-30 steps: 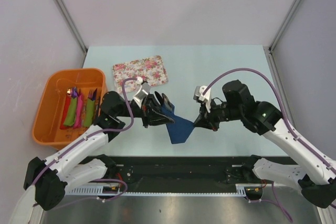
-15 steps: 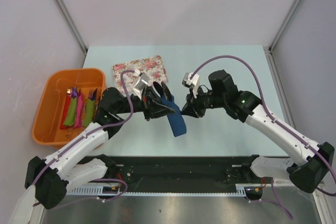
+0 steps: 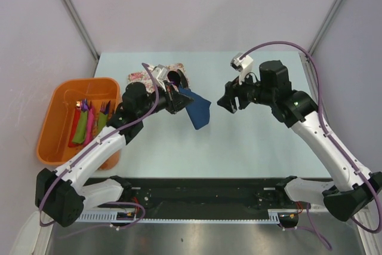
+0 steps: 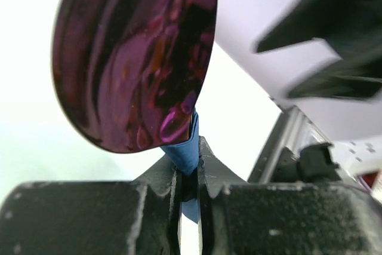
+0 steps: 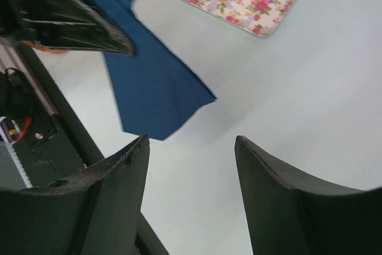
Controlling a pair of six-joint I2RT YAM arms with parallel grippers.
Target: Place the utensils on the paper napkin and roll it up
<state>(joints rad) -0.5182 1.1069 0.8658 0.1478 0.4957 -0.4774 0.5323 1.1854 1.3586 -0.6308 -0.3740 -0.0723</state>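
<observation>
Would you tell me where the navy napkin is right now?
In the top view the paper napkin hangs left of centre, pinched in the left tool, just right of the floral tray; the right tool stands apart.

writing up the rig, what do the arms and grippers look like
Left arm and right arm match: white shells, black joints. A purple cable loops from each to a pale camera block at the wrist. Left gripper and right gripper are black, with two broad tapered fingers.
</observation>
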